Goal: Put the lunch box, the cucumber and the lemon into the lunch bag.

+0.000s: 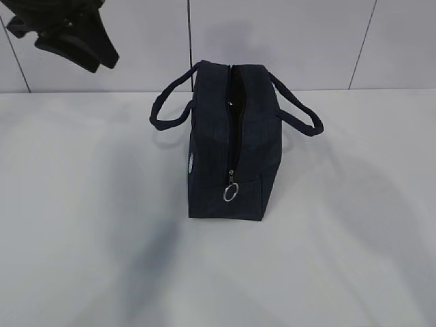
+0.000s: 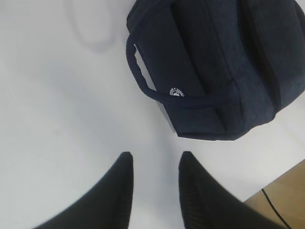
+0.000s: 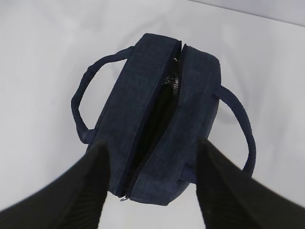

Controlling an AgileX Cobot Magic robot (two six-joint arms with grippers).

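The dark navy lunch bag point(image 1: 255, 150) stands upright in the middle of the white table, its top zipper open along the middle and its silver ring pull point(image 1: 230, 193) hanging at the near end. My left gripper point(image 1: 68, 34) hangs high at the far left, open and empty; in the left wrist view it point(image 2: 155, 157) is above bare table beside the bag point(image 2: 214, 62). My right gripper point(image 3: 152, 143) is open and empty, above the bag's near end point(image 3: 138, 95); it is out of the exterior view. The lunch box, cucumber and lemon are out of view.
The bag's two loop handles point(image 1: 167, 109) point(image 1: 300, 112) droop to either side. A tiled wall point(image 1: 306, 41) stands behind the table. The table's edge, with a wooden floor point(image 2: 286, 200) and a cable beyond it, shows in the left wrist view.
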